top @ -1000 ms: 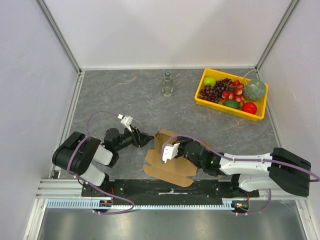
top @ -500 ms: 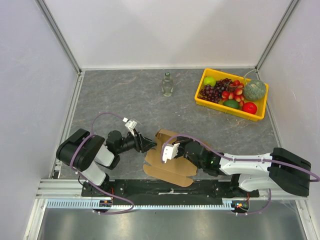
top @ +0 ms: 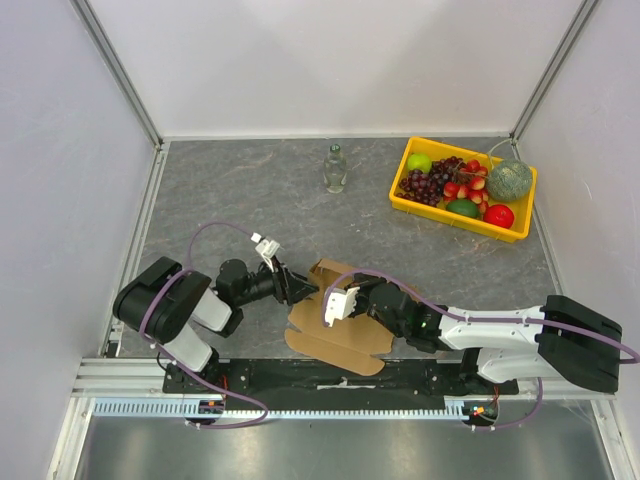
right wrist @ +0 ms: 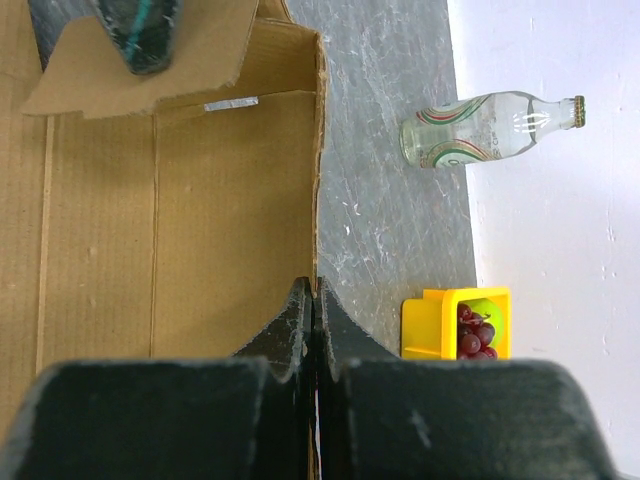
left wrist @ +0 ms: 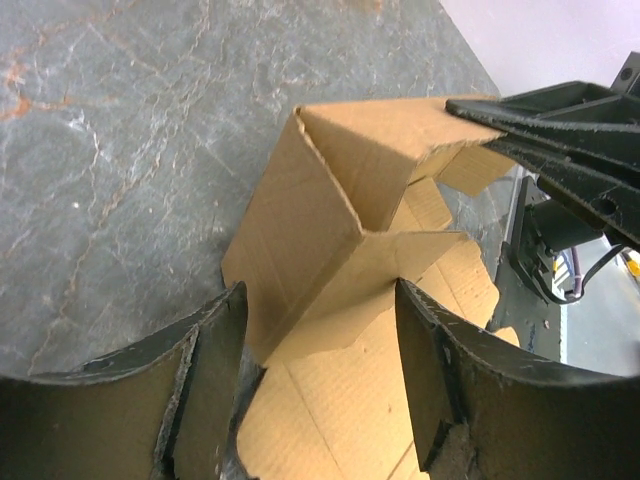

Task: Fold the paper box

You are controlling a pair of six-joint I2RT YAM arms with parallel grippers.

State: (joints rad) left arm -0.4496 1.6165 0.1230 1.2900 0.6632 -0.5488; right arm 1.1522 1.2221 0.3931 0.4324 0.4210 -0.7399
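Note:
The paper box (top: 335,335) is a brown cardboard sheet lying at the near edge, with one wall raised at its far side. My right gripper (top: 345,287) is shut on the top edge of that raised wall (right wrist: 314,300), pinching it between its fingers. My left gripper (top: 303,287) is open at the box's left edge. In the left wrist view (left wrist: 320,345) its fingers straddle the raised folded corner (left wrist: 330,210). In the right wrist view a left fingertip (right wrist: 140,30) shows over a flap of the box (right wrist: 200,220).
A glass bottle (top: 335,168) stands at the back middle; it also shows in the right wrist view (right wrist: 480,125). A yellow tray (top: 430,216) of fruit sits at the back right. The table's near edge and rail run just under the box.
My left gripper has moved right to the box's left edge, jaws still open. The right gripper and the raised wall have stayed put.

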